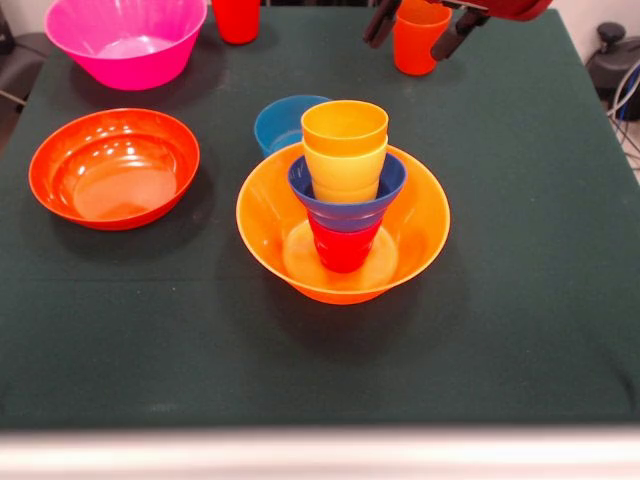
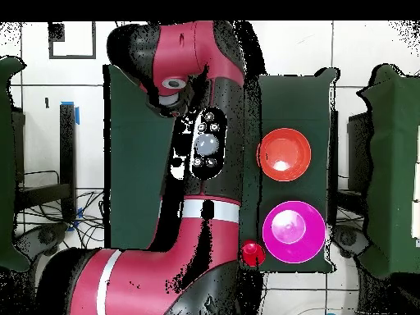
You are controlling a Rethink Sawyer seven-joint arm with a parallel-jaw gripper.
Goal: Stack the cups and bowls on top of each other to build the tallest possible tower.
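- Tower of glossy plastic cups and bowls (image 1: 343, 200) stands slightly right of the front view's centre on the dark green cloth-covered desk (image 1: 520, 330).
- Its base is a wide yellow-orange bowl (image 1: 415, 235) holding a red cup (image 1: 343, 248); on that cup sits a small dark blue bowl (image 1: 390, 180), which holds two nested yellow cups (image 1: 344, 140).
- Just behind the tower sits a light blue bowl (image 1: 275, 125), its contents hidden.
- At left, a shallow orange-red bowl (image 1: 114, 168) lies empty; at upper left, a big pink bowl (image 1: 125, 40) is also empty.
- At the top edge stands another red cup (image 1: 236, 20).
- At upper right the gripper (image 1: 418, 32) straddles an orange cup (image 1: 420, 38), fingers spread beside its walls; contact is unclear.
- No writing is legible.
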